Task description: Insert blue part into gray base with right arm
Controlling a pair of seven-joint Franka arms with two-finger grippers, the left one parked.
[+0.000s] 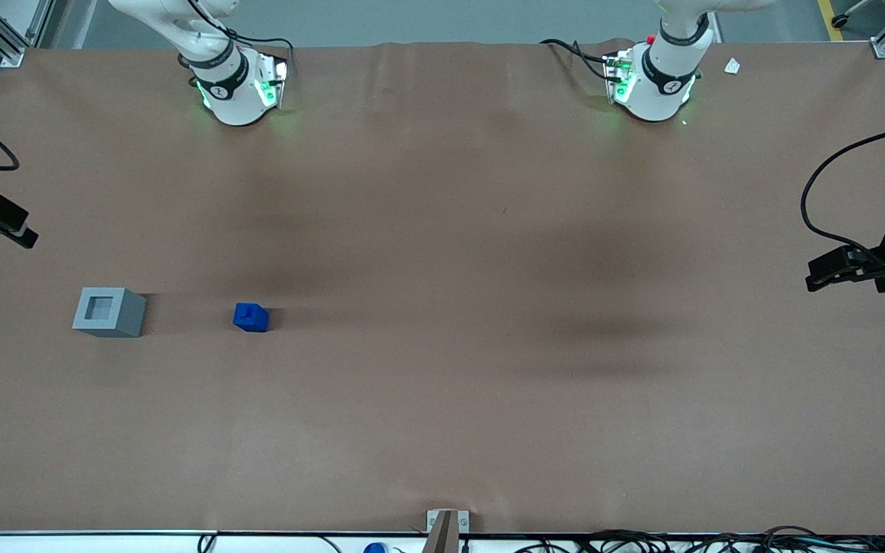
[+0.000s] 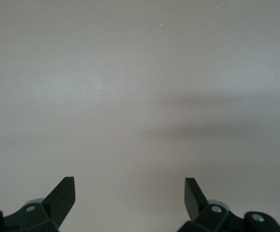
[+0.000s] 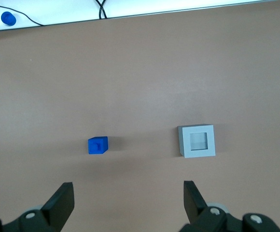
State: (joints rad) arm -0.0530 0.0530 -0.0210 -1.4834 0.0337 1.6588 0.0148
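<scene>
Right wrist view is showing the right arm's pincer point(image 3: 128, 199) hanging high over the brown table point(image 3: 140, 77), its two black fingers point(image 3: 63, 200) spread wide apart and holding nothing. Well below the pincer and apart from it, the blue part point(image 3: 97, 145) is sitting on the table surface, a small bright blue block with a little raised step on top. Beside it, with a clear gap between the two, the gray base point(image 3: 196, 140) is resting upright, its square socket facing up toward the pincer and lying unfilled. Neither piece is sitting between the fingers; both are lying out ahead of the fingertips, the blue part nearer one finger's line and the gray base nearer the other's.

From the front camera, the pincer point(image 1: 6, 225) is hovering at the working arm's end of the table, just at the frame's edge. The gray base point(image 1: 109, 311) is sitting nearer the front camera than the pincer, and the blue part point(image 1: 250, 316) is sitting past the base, farther from the pincer, toward the middle of the table point(image 1: 442, 399). The two blocks are not touching.
</scene>
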